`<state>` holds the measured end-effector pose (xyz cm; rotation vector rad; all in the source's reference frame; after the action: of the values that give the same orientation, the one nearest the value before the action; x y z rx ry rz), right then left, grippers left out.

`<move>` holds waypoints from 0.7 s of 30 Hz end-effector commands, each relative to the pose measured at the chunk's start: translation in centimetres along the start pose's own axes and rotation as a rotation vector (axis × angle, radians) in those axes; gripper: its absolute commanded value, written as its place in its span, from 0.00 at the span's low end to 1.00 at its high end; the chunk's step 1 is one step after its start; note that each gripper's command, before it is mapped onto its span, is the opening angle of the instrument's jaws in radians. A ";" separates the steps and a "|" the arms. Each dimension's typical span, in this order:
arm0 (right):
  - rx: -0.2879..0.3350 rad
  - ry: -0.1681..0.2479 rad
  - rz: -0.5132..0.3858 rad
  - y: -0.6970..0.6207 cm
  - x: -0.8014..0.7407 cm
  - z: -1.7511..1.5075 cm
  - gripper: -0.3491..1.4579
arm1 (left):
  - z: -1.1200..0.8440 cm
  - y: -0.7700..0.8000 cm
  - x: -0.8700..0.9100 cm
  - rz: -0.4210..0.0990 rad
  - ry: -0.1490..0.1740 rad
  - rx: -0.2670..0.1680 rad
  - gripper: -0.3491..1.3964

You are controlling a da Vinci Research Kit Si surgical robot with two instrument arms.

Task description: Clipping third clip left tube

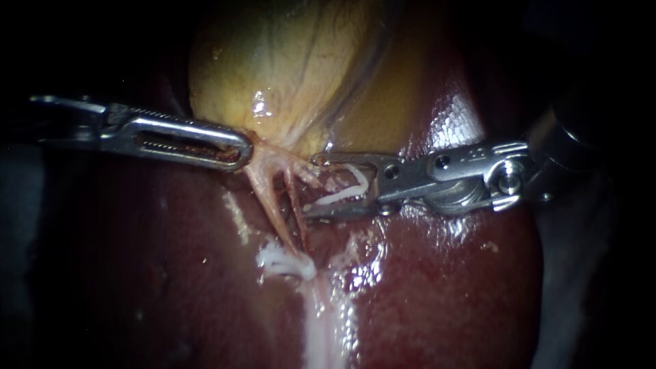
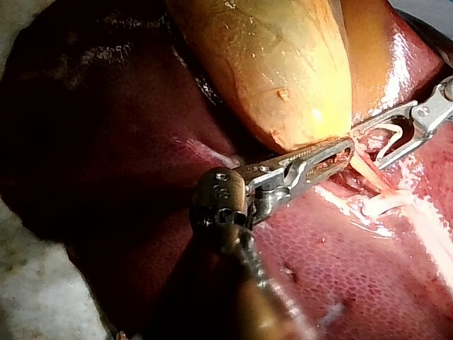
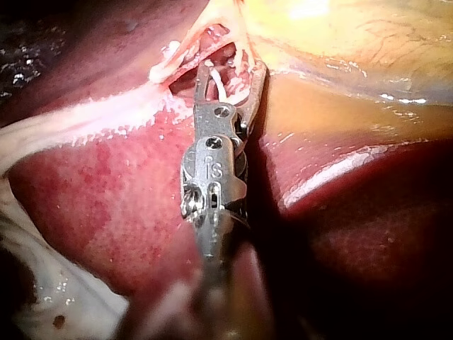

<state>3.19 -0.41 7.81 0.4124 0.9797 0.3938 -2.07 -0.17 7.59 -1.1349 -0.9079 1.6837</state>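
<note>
Right instrument's hand (image 1: 311, 186) is what catches my eye first. Its two jaws stand wide apart, but they're carrying a white clip (image 1: 342, 195) between them, and both jaws touch it, so I'd call the hand clamped on that clip rather than empty. The clip is splayed, with its mouth facing out past the jaw tips.

Just ahead of those tips run two thin pinkish strands. The nearer one, the right tube (image 1: 296, 219), sits right at the tip of the lower jaw. The left tube (image 1: 265, 198) is one strand further out, beyond the tips and not between the jaws. Whether the clip's legs touch either strand, I honestly can't tell, even from the right wrist camera.

Left instrument's hand (image 1: 242, 147) faces it from the other side of the strands. Its slotted jaws are together and pinching the narrow end of the gallbladder (image 1: 287, 68), right where the strands fan out. The tissue looks pulled taut at its tip.

Further down both tubes, well away from either hand, there's a white clump (image 1: 283, 263) sitting across them. It's too blobby for me to count what's in it.

Everything rests on the wet, dark red liver (image 1: 444, 287), which shines under the right instrument.
</note>
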 end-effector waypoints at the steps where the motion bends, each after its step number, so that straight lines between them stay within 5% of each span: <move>1: 0.000 0.000 0.000 0.00 0.00 0.00 0.43 | 0.00 0.01 0.00 0.000 0.000 0.001 0.00; 21: 0.000 0.000 -0.001 -0.05 0.00 -0.06 0.43 | 0.00 0.00 0.00 0.000 0.000 0.000 0.00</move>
<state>3.14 -0.45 7.76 0.4119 0.9792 0.3925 -2.07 -0.17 7.59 -1.1349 -0.9074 1.6839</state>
